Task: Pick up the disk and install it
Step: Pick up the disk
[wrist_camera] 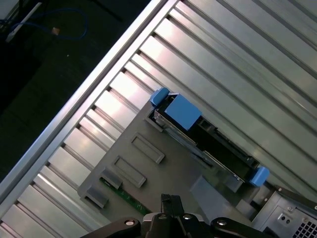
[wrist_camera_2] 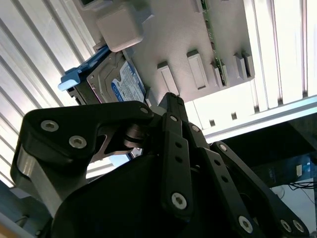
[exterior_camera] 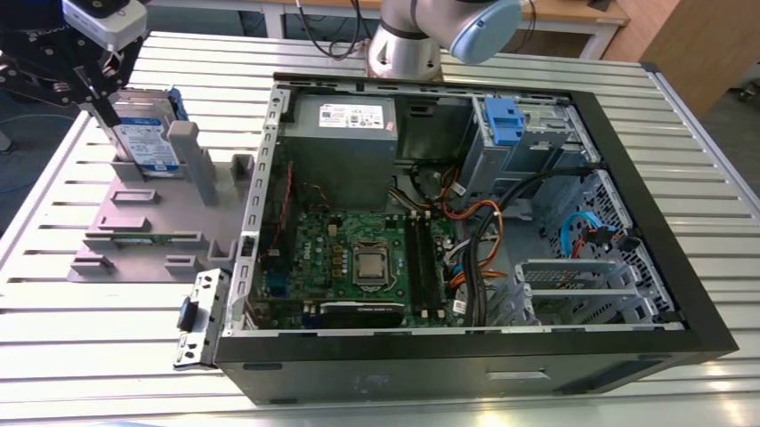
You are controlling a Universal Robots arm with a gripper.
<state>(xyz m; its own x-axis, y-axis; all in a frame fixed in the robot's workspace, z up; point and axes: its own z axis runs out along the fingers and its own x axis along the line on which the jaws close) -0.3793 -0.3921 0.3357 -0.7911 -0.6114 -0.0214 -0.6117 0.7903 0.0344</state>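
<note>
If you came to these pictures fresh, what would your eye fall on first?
The open computer case, its green motherboard exposed, lies across the exterior view's middle and right. At that view's left, the disk stands on edge in the grey stand, with the gripper close above it.

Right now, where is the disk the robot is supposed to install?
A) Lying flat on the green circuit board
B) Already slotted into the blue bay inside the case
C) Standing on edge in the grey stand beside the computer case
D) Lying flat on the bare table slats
C: in the exterior view the disk stands upright between the posts of the grey stand, outside the open computer case, on the exterior view's left.
</note>
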